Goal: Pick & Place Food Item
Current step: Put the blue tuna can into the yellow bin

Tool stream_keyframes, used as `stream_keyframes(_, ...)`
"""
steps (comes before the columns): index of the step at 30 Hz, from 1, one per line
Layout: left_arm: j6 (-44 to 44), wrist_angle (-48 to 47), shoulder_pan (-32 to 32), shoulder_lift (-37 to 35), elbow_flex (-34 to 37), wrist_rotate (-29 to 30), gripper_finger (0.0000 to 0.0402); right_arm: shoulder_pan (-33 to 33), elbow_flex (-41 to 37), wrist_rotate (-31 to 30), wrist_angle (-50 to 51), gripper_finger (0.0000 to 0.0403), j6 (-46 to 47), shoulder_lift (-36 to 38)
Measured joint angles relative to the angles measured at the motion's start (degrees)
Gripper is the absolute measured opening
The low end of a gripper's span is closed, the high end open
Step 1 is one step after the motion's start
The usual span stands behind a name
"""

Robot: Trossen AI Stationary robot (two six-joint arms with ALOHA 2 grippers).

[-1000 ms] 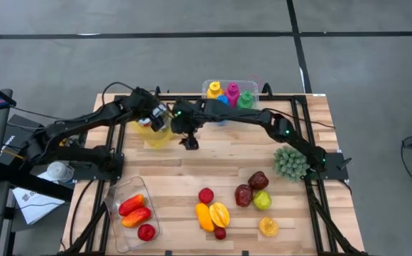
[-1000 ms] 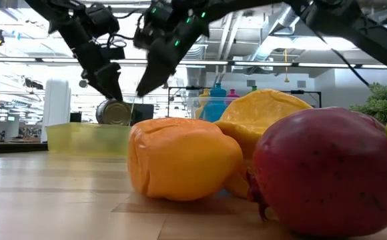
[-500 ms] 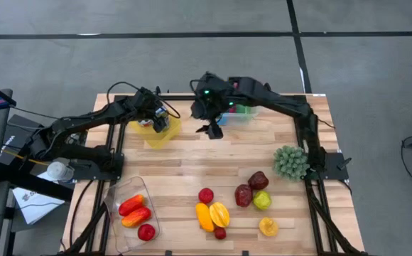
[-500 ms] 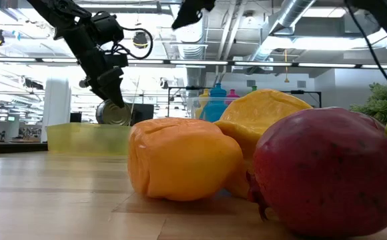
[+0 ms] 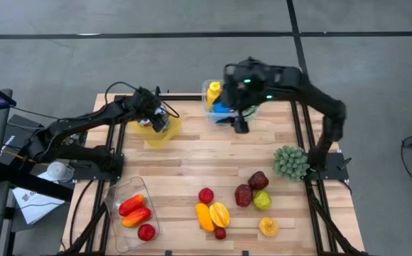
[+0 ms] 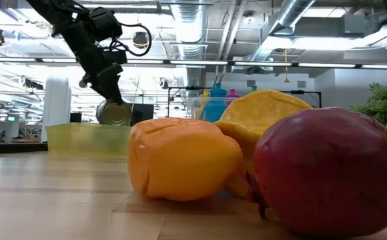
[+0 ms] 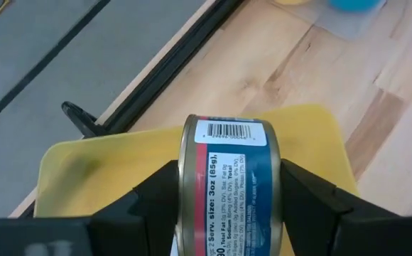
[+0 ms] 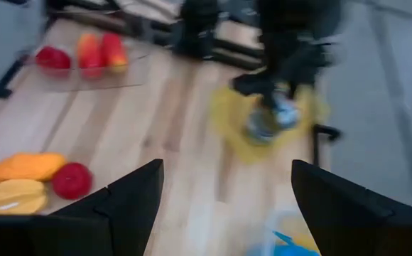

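A small round food can (image 7: 231,185) with a blue and red label is held on its edge above the yellow container (image 7: 85,171) at the table's far left. The low view shows the can (image 6: 115,113) just above the container's rim (image 6: 87,138). My left gripper (image 5: 158,124) is shut on the can. My right gripper (image 5: 240,126) hangs high over the far middle of the table, open and empty (image 8: 227,213). My left gripper pinches the can between its two fingers, one on each flat end (image 7: 186,186). The fingers slant down from the table's left, and the label faces the wrist camera.
A clear bin of coloured bottles (image 5: 224,96) stands at the far edge under my right arm. A green plant (image 5: 290,162) stands at the right. Fruit (image 5: 243,194) lies along the near middle. A clear tray of red and orange items (image 5: 135,213) lies near left.
My right gripper has left the spot beside the can, rising and swinging toward the table's right and far edge, and has gone out of the low view. The can and my left gripper have stayed over the yellow container.
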State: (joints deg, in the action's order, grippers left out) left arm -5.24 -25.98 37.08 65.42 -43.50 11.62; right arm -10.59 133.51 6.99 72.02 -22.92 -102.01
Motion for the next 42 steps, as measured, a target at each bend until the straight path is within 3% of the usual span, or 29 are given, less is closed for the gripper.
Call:
stream_keyframes(4,-1.5,-3.7,-3.8,-1.9,-3.2,7.9,0.0187,1.4,0.0,-7.4,1.4,0.0301,1.7,5.3)
stream_keyframes(12,1.6,-16.8,-15.9,-2.4,-6.3,36.9,0.0187,3.8,0.0,-12.7,9.9,0.0301,10.0,14.3)
stream_keyframes(16,4.1,-21.2,-18.1,-0.2,-6.2,43.9,0.0187,4.8,0.0,-16.2,13.4,0.0301,13.9,18.0)
stream_keyframes(27,11.5,-21.4,-13.7,10.3,-4.4,44.5,0.0187,8.2,0.0,-26.8,16.2,0.0301,21.8,23.4)
stream_keyframes(33,12.7,-18.8,-13.3,14.5,-2.2,48.4,0.0187,9.8,0.0,-28.1,16.8,0.0301,23.0,23.3)
stream_keyframes(42,13.1,-13.5,-11.4,19.7,0.8,47.5,0.0188,9.9,-0.1,-28.1,17.6,0.0301,23.7,21.8)
